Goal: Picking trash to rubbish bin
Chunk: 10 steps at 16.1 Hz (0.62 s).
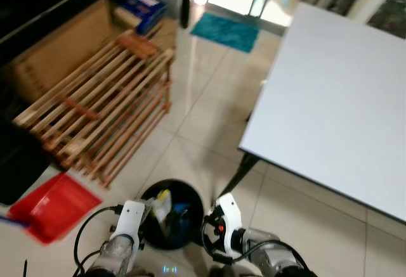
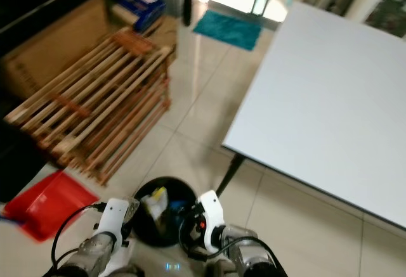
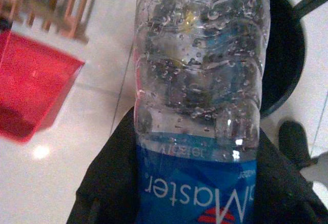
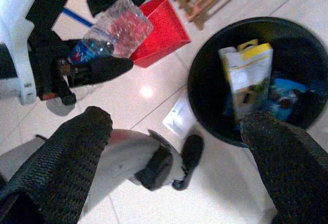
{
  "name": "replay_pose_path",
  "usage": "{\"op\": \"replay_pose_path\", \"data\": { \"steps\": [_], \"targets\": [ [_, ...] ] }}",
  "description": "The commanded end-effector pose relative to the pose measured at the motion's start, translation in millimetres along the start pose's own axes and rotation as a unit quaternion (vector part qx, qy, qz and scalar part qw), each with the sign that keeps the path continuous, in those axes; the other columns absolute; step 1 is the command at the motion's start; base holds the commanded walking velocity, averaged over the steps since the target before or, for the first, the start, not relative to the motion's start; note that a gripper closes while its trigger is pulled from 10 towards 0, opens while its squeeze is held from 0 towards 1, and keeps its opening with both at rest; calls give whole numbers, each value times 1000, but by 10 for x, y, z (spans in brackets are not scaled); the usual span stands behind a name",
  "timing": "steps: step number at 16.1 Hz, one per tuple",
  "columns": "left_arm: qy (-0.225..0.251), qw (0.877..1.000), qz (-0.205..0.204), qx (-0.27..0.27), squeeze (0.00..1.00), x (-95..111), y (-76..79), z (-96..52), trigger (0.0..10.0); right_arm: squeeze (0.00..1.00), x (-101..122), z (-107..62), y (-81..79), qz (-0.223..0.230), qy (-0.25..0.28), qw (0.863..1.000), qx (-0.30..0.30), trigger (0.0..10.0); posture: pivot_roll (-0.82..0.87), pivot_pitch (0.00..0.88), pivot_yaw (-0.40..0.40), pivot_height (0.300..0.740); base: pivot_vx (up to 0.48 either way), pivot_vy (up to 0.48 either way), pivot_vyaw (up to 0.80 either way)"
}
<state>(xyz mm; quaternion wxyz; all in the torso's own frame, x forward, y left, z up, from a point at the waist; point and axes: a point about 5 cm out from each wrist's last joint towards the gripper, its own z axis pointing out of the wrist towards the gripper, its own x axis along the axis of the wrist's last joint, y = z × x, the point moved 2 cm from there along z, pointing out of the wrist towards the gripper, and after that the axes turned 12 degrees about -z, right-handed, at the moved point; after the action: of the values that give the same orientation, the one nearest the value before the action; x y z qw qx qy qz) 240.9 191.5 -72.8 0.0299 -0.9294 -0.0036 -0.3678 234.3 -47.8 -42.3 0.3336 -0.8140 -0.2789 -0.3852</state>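
Dustpan: red dustpan on the tile floor at the far left, next to the wooden rack. Not part of the job.

Left gripper: the left gripper is clamped around a clear water bottle with a blue label, black fingers squeezing the label end. It's being held beside the bin, not over the opening from what I can see.

Bin: black rubbish bin on the floor right in front of the robot, between the two arms. Already has stuff in it, a yellow and white packet and something blue.

Progress: I'd say the pickup is done and the drop is what's left, the bottle needs to get above the rim and be let go.

Light patch: small white patch of light reflected on the floor just outside the bin, not something to pick up.

Right gripper: right gripper is spread wide with nothing in it, hanging near the bin.

Table: big white table off to the right, bare.
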Motion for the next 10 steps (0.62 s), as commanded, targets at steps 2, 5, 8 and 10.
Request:
{"op": "replay_pose_path", "data": {
  "steps": [2,5,8,10],
  "targets": [
    [-20,1000,-4,-12,0,-135,57,-21,10000,0,-94,-36,3,14,-9,1000,-2,10000,-30,220,-113,740,0,0,0],
    [-21,1000,-3,-14,0,-145,68,-23,10000,0,-103,-37,-1,15,-10,1000,-1,10000,-30,221,-113,740,0,0,0],
    [-20,1000,-3,-15,0,-143,75,-23,10000,0,-105,-40,-1,15,-11,1000,0,10000,-32,221,-113,740,0,0,0],
    [-19,1000,-4,-15,0,-140,75,-23,10000,0,-104,-40,-1,15,-10,1000,0,10000,-31,221,-114,740,0,0,0]
  ]
}}
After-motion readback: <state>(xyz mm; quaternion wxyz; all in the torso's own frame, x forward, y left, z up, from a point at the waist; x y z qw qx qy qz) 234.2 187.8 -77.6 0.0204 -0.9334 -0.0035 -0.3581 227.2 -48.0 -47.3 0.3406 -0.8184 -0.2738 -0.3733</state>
